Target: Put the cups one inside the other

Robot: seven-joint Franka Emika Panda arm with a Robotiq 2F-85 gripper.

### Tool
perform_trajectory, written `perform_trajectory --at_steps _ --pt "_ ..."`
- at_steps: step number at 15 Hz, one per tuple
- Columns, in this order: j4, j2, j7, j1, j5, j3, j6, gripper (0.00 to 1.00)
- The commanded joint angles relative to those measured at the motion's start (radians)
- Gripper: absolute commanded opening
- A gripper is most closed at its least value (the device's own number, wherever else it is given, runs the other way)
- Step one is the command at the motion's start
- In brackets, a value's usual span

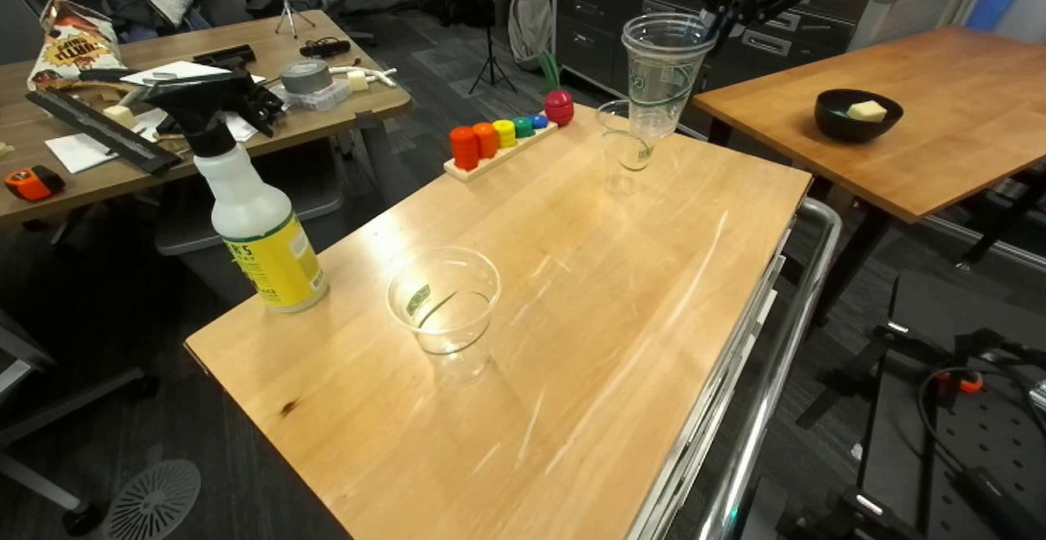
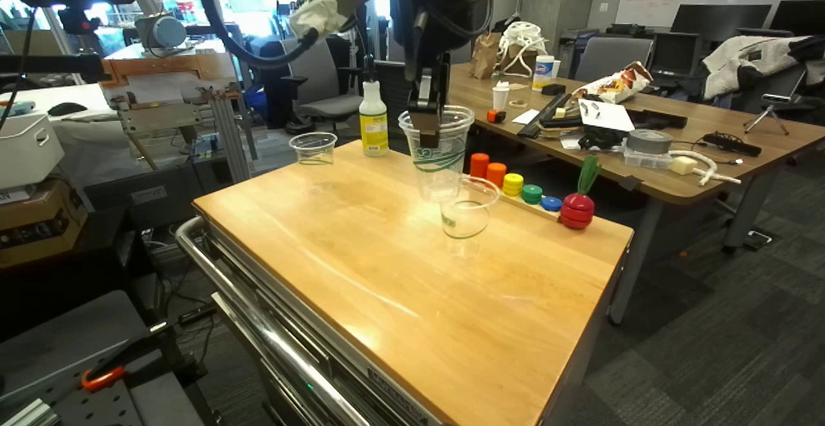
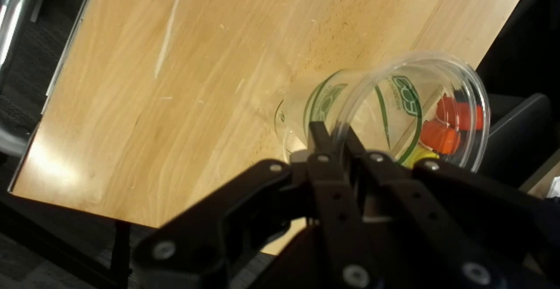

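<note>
Clear tapered green-printed plastic cup (image 2: 452, 162), wall pinched by black two-fingered gripper (image 3: 336, 137), hung close to upright clear cup (image 2: 466, 218) | third clear cup (image 1: 448, 319) stood well apart | scratched pale-wood tabletop (image 1: 637, 311) lay beneath | cluttered brown desk (image 1: 364, 99) nearby

Cups (image 1: 451, 323): colourless, transparent, with green bands and printed green emblems. Gripper (image 3: 334, 134): black. Tabletop (image 2: 387, 252): pale yellow-brown, grained, with whitish streaks. Toy rings (image 1: 504, 133): red, orange, yellow, green and blue. Spray bottle (image 1: 245, 201): whitish, with yellow label (image 1: 282, 266) and black head (image 1: 192, 111). Bowl (image 1: 842, 127): black. Toy vegetable (image 2: 577, 212): red, with green leaves (image 2: 588, 174).
</note>
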Motion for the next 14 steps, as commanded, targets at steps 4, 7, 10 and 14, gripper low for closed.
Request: perform_trajectory --at_steps 4,7,10,14 --pt "-0.004 0.023 0.011 -0.005 0.003 0.006 0.101 0.08" --pt "-0.003 0.034 0.009 -0.004 0.001 0.004 0.121 0.08" --pt "0.002 0.05 -0.002 0.0 0.011 0.002 0.114 0.08" --pt "0.008 0.076 -0.023 0.008 0.035 0.0 0.104 0.08"
